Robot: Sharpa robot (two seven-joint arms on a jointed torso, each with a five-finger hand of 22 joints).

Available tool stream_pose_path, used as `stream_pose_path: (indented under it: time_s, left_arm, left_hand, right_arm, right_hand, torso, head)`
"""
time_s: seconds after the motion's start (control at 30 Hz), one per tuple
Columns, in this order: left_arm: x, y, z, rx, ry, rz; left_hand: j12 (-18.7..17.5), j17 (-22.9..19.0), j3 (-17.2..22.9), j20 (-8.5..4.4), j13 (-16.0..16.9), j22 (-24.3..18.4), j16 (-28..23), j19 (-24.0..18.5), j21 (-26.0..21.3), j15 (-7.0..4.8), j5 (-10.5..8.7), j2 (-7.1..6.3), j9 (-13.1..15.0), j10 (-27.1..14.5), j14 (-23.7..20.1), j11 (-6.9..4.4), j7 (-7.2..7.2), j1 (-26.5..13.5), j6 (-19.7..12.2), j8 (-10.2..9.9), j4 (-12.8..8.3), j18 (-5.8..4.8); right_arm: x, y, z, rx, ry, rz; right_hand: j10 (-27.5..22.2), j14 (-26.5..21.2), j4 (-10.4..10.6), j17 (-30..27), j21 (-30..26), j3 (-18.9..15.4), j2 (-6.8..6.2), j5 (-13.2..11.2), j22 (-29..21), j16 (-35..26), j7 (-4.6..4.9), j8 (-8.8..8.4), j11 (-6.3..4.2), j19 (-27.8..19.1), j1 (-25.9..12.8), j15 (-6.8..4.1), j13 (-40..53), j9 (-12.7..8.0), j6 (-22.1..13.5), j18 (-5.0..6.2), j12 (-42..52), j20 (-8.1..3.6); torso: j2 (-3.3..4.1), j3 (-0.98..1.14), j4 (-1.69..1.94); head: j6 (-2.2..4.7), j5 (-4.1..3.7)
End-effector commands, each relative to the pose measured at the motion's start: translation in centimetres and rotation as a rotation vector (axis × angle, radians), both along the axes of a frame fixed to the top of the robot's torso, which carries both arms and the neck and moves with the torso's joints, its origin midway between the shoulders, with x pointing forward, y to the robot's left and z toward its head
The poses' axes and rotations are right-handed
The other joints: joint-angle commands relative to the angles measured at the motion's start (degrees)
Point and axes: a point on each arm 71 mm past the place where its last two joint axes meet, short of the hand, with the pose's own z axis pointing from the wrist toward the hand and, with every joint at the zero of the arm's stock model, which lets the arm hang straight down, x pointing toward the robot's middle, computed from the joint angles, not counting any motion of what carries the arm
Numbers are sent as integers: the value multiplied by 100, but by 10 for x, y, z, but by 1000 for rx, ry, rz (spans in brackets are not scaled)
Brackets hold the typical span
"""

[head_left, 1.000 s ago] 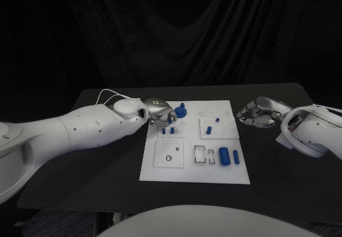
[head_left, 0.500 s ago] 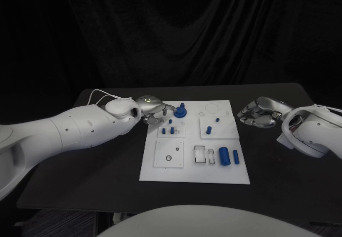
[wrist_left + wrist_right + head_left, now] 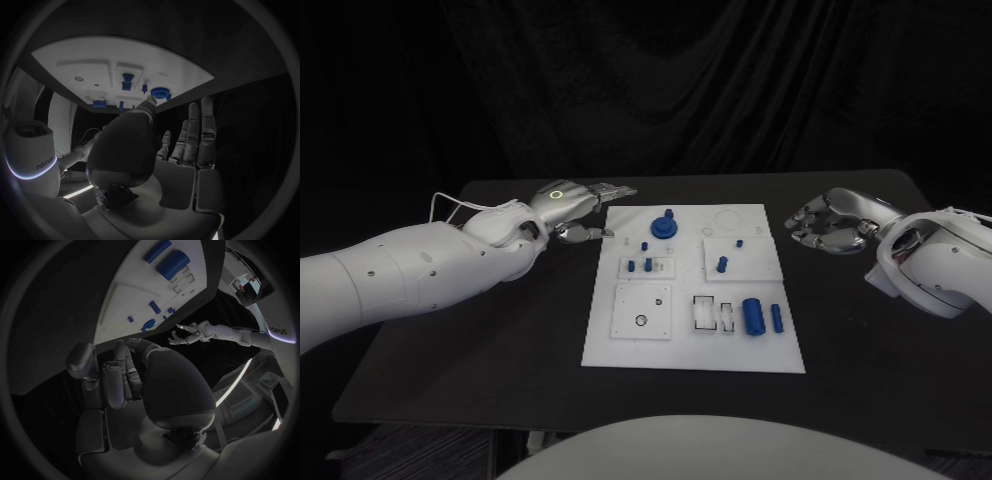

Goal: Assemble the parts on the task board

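Observation:
The white task board (image 3: 646, 345) lies mid-table. A round blue part (image 3: 662, 228) sits near its far edge with a small peg (image 3: 669, 213) behind it. Short blue pegs (image 3: 646, 265) stand in the middle blocks. A blue cylinder (image 3: 751, 314) and a blue bar (image 3: 777, 318) lie at the near right. My left hand (image 3: 577, 198) hovers off the board's far left corner, fingers stretched out and holding nothing. The left wrist view shows those fingers (image 3: 199, 135) apart and the round part (image 3: 161, 92) on the board (image 3: 94, 60). My right hand (image 3: 825, 223) stays right of the board, fingers curled in.
Black table (image 3: 473, 340) surrounds the board, with bare room on both sides and in front. The right wrist view shows the board (image 3: 131, 290) and, beyond it, my left hand (image 3: 190, 333) with fingers spread.
My left hand has drawn back from the round blue part, moving left and away off the board, and its fingers have spread. The round part stays on the board. The right hand barely moved.

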Motion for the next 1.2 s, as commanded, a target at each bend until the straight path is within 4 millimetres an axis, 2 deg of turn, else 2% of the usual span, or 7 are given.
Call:
stream_pose_path:
  time_s: [0.03, 0.27, 0.43, 0.67, 0.7, 0.93, 1.2]
  left_arm:
    - [-6, 6, 10, -229, 20, -15]
    - [-16, 26, 14, -617, 291, -14]
    - [-25, 31, 12, -855, 460, -41]
    - [-38, 28, 4, -1140, 652, -61]
    - [-40, 27, 2, -1168, 672, -62]
    - [-50, 22, -9, -1283, 764, -69]
    - [-56, 17, -13, -1312, 809, -88]
  left_hand:
    - [104, -351, -60, -4, -188, -353, -852, -745, -684, 72, -26, 58, 23, -244, -594, -37, 88, 66, 173, 38, 134, -120]
    - [-541, -2232, -402, -79, -2029, -2336, -3413, -3033, -1594, -226, 105, 334, -91, -1429, -3093, -368, 331, -19, 660, 41, 181, 17]
    - [-834, -2560, -935, -72, -2547, -4419, -3521, -3856, -1701, -210, 455, 577, -412, -1710, -3489, -604, 160, -47, 377, 12, 166, 65]
    - [-1085, -2560, -1777, -3, -2684, -5153, -3521, -3975, -1742, -181, 617, 948, -752, -1814, -3489, -666, 29, 69, -190, -59, 190, 90]
    - [-1116, -2560, -1864, -75, -2688, -6537, -3521, -4180, -1913, -169, 634, 991, -780, -1824, -3489, -684, 23, 83, -217, -59, 186, -116]
    - [-1207, -2560, -2150, -51, -2699, -6452, -3521, -4207, -1886, -159, 843, 1256, -807, -1839, -3489, -634, 89, 208, -337, -72, 182, 61]
    - [-1200, -2560, -2207, 58, -2696, -6472, -3521, -4199, -1885, -45, 993, 1328, -809, -1828, -3489, -527, 110, 378, -367, -74, 178, 44]
  right_arm:
    - [3, 8, 8, -59, -55, 39]
    - [14, 26, 7, -203, -69, 120]
    - [22, 37, -1, -276, -80, 171]
    - [30, 52, -18, -318, -95, 227]
    - [31, 54, -20, -321, -93, 231]
    - [36, 60, -36, -357, -48, 237]
    - [38, 59, -49, -363, -31, 238]
  right_hand:
    - [-141, 72, -61, -99, -219, 40, -81, -49, 605, -97, 27, -55, 27, -111, 67, 39, -282, -23, -98, 69, -311, 16]
    - [-908, -261, -255, -560, -969, 52, -175, -257, 462, -415, -18, -54, 344, -526, 225, 322, -1109, -80, -430, 167, -1249, 223]
    - [-1095, -360, -345, -655, -1104, 112, -212, -885, 443, -451, -74, -33, 442, -632, 285, 406, -1448, -80, -474, 198, -1507, 323]
    - [-1068, -276, -257, -543, -896, 22, -249, -855, 487, -330, -105, -3, 449, -507, 122, 421, -1699, -73, -419, 174, -1621, 361]
    - [-1055, -252, -247, -515, -854, 3, -258, -817, 496, -301, -107, -4, 448, -476, 96, 419, -1757, -75, -415, 169, -1650, 363]
    - [-1069, -230, -295, -520, -825, -40, -265, -582, 502, -270, -139, -52, 474, -422, 86, 436, -2070, -112, -492, 162, -1852, 374]
    - [-763, -190, -323, -486, -701, -7, -238, -420, 535, -221, -130, -19, 440, -343, 57, 409, -2298, -116, -404, 145, -1890, 356]
  torso:
    - [-26, -23, 8]
    - [-107, -99, 61]
    - [-172, -146, 103]
    - [-273, -222, 204]
    - [-281, -229, 210]
    - [-425, -303, 323]
    - [-578, -390, 354]
  head:
    - [0, -18]
    - [0, -50]
    - [0, -60]
    - [0, -117]
    - [0, -121]
    - [0, -261]
    - [0, -388]
